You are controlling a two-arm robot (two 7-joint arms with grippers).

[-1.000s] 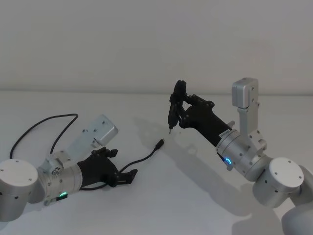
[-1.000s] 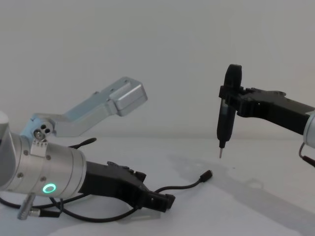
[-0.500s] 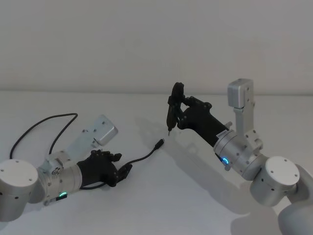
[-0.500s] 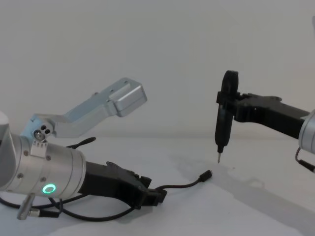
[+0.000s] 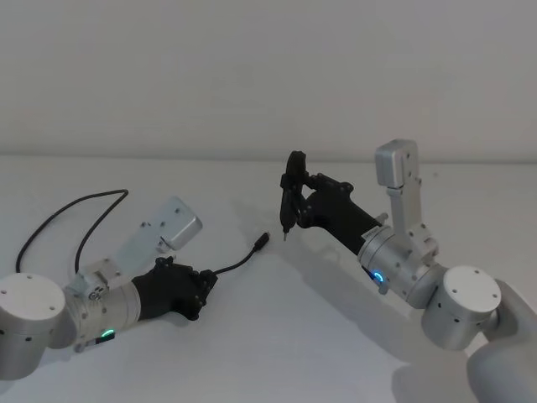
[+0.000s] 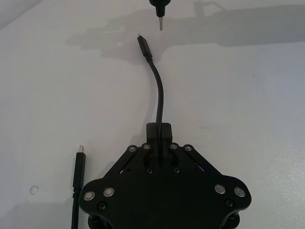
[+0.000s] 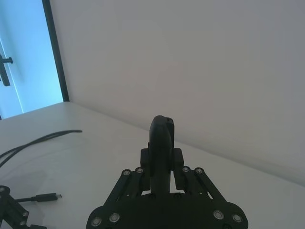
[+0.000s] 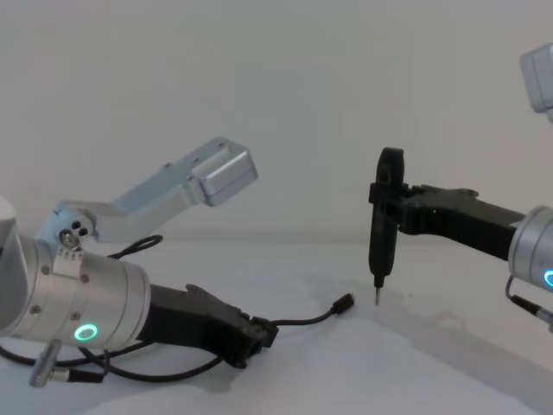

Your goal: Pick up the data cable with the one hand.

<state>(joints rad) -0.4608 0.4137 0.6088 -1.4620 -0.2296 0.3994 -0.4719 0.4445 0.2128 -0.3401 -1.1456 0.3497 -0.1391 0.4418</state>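
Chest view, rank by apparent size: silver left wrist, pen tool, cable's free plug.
1. Silver left wrist, largest, though nearest the camera.
2. Pen tool, held in the right gripper.
3. Free plug of the data cable that the left gripper grips.

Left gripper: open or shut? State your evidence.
Shut on the cable. The left gripper's fingers press together with the cable running out between them.

Data cable (image 5: 239,260): from left gripper (image 5: 206,285) toward pen tool (image 5: 287,214) in right gripper (image 5: 302,200) (table (image 5: 277,353) beneath).
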